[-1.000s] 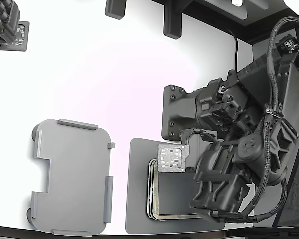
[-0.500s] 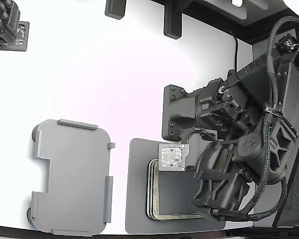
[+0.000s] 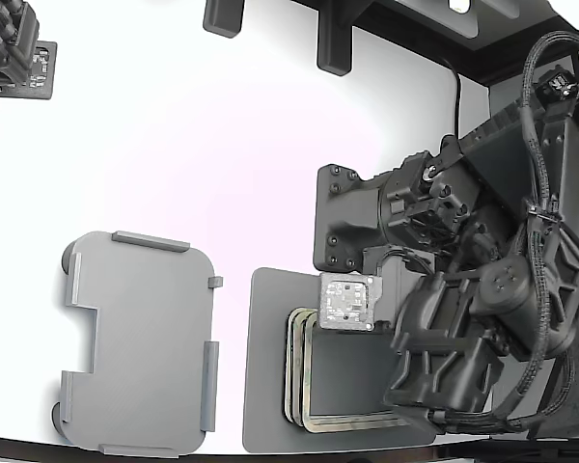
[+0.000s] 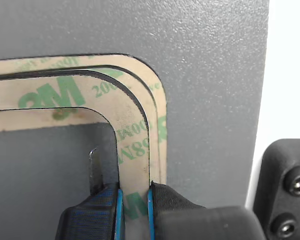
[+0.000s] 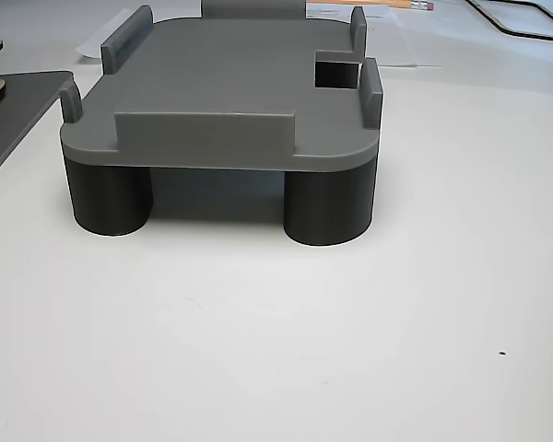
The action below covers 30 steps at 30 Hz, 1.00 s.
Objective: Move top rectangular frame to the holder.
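The top rectangular frame (image 4: 135,150), thin tan card printed with green lettering, is being lifted off its stack low and right of centre in the exterior view; three frame edges show in the wrist view. The gripper (image 4: 134,200) is clenched across one side. Lifting has begun; carrying remains. One dark grey flat mat (image 3: 270,386) lies beneath; the one light grey railed holder (image 3: 140,342), lower left, carries nothing.
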Each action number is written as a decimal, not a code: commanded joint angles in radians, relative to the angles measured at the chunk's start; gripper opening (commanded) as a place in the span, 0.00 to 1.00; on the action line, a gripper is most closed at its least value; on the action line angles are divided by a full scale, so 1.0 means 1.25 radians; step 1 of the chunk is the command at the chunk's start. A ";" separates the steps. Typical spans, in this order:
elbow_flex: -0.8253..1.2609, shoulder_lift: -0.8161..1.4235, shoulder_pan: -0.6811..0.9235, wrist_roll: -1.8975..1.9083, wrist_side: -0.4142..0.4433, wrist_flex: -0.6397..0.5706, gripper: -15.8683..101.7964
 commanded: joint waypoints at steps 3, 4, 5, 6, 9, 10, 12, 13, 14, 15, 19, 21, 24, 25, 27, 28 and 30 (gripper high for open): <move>-0.161 -0.010 -0.029 0.187 0.012 0.050 0.05; -0.202 -0.031 -0.037 0.248 0.010 0.067 0.05; -0.237 -0.050 -0.047 0.303 0.011 0.080 0.05; -0.263 -0.066 -0.052 0.361 0.023 0.086 0.05; -0.335 -0.129 -0.085 0.525 0.055 0.096 0.05; -0.356 -0.150 -0.098 0.579 0.064 0.096 0.05; -0.396 -0.188 -0.128 0.671 0.077 0.096 0.05; -0.410 -0.205 -0.144 0.706 0.082 0.097 0.05; -0.418 -0.217 -0.160 0.731 0.086 0.097 0.05; -0.431 -0.232 -0.177 0.751 0.091 0.097 0.05; -0.498 -0.304 -0.268 0.782 0.085 0.097 0.05; -0.525 -0.322 -0.308 0.792 0.076 0.097 0.05; -0.562 -0.345 -0.350 0.820 0.056 0.097 0.05; -0.574 -0.355 -0.360 0.826 0.047 0.097 0.05; -0.590 -0.373 -0.378 0.834 0.038 0.096 0.05; -0.598 -0.383 -0.389 0.830 0.032 0.096 0.05; -0.605 -0.400 -0.406 0.823 0.018 0.096 0.05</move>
